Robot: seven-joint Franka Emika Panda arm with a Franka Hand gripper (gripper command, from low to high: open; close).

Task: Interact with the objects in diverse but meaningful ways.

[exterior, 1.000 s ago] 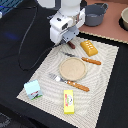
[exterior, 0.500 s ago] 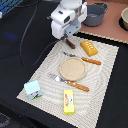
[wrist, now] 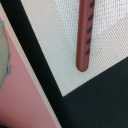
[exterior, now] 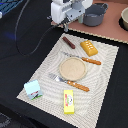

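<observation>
My gripper point(exterior: 70, 22) hangs above the far edge of the placemat point(exterior: 47, 60), above the brown sausage point(exterior: 69, 42) and clear of it. Its fingers look apart and hold nothing. The sausage lies flat on the mat and shows up close in the wrist view point(wrist: 85, 35), near the mat's corner. The orange-yellow ridged block point(exterior: 89, 48) lies to the exterior view's right of the sausage. The white carton with green-blue sides point(exterior: 33, 90) stands at the mat's near left. The bright yellow box point(exterior: 68, 101) lies at the near edge.
A tan plate point(exterior: 73, 68) sits mid-mat between an orange-handled knife point(exterior: 85, 59) and fork point(exterior: 69, 83). A grey pot point(exterior: 95, 14) stands on the pink surface point(exterior: 112, 27) behind the mat. A black cable point(exterior: 22, 35) loops at the exterior view's left.
My gripper has risen and drawn back from just over the sausage toward the far edge. The sausage stays on the mat; nothing else moved.
</observation>
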